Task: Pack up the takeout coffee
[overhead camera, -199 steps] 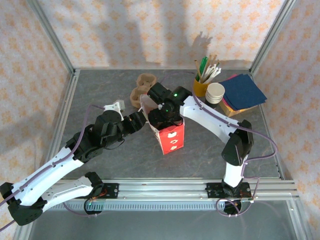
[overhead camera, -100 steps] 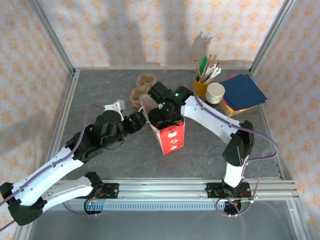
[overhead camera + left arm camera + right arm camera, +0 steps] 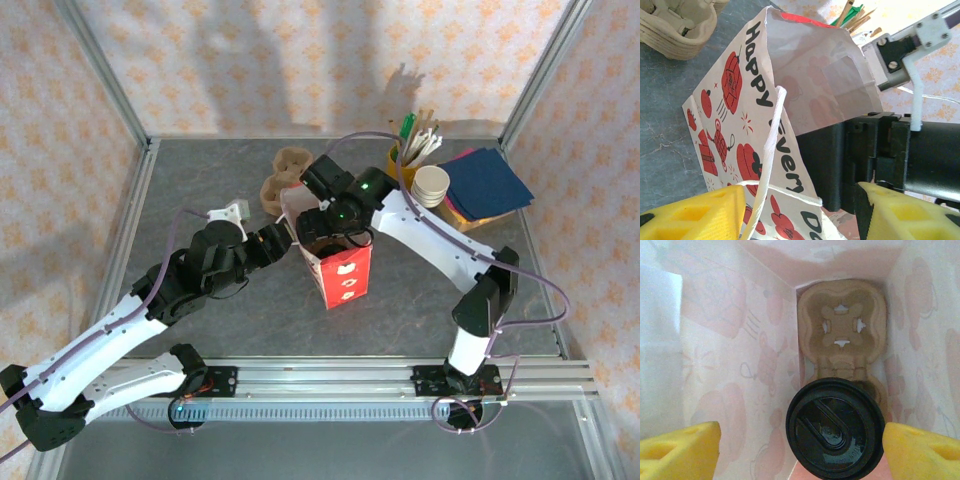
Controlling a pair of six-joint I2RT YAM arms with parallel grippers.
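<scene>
The takeout coffee (image 3: pixel 835 429) shows as a round black lid, seated in a brown cardboard carrier (image 3: pixel 842 332) at the bottom of the paper bag (image 3: pixel 715 355). My right gripper (image 3: pixel 800 442) hangs inside the bag above it, open, its yellow fingertips (image 3: pixel 680 452) either side of the lid, with a gap showing on the left. From above, the red and white bag (image 3: pixel 342 275) stands mid-table with the right gripper (image 3: pixel 320 230) in its mouth. My left gripper (image 3: pixel 800 212) is partly open and straddles the bag's near wall and white handle (image 3: pixel 765 165); it sits at the bag's left rim (image 3: pixel 284 243).
Spare cardboard carriers (image 3: pixel 283 178) lie behind the bag. A yellow cup of stirrers (image 3: pixel 405 168), a stack of white cups (image 3: pixel 431 186) and blue napkins (image 3: pixel 487 183) stand at the back right. Metal frame rails edge the table.
My right arm's wrist and elbow have shifted slightly upward above the bag. The left arm and the bag have stayed put.
</scene>
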